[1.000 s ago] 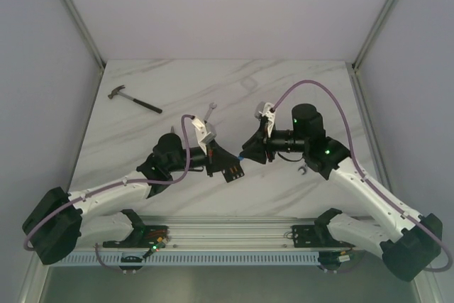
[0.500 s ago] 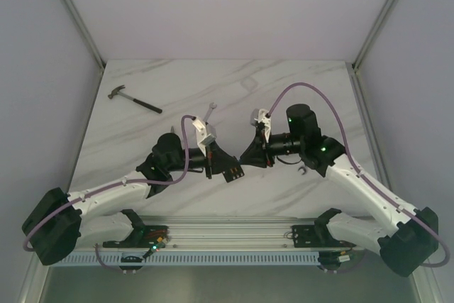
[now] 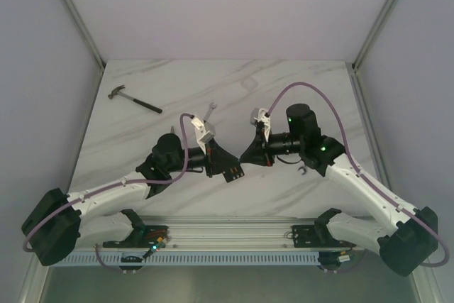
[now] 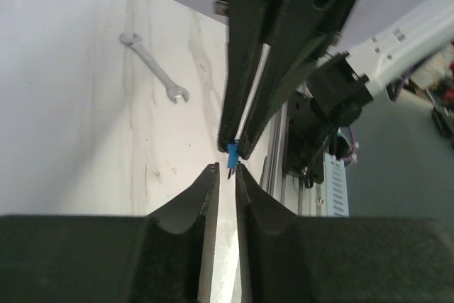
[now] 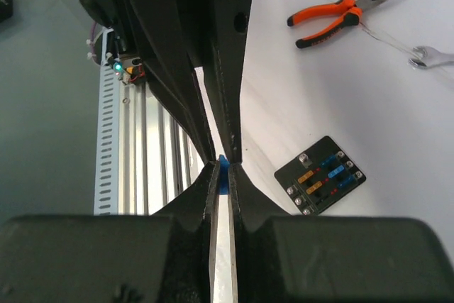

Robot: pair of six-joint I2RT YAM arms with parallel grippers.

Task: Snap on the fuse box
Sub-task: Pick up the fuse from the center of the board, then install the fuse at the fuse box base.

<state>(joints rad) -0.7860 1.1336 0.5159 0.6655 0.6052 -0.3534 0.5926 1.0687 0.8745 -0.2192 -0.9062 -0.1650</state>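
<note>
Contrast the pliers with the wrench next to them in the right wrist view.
The pliers have orange-and-black handles; the wrench is bare silver metal. The pliers show whole, while the wrench is cut off by the picture's edge. Both lie flat on the white table, untouched.

One fuse box (image 5: 319,175), hammer (image 3: 135,100), pliers (image 5: 340,13), blue fuse (image 4: 231,152); two wrenches (image 3: 210,110) (image 3: 303,169).

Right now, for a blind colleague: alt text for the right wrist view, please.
The right gripper pinches a small blue fuse, tip to tip with the left gripper. Beyond lie the fuse box and orange pliers on the white table.
</note>
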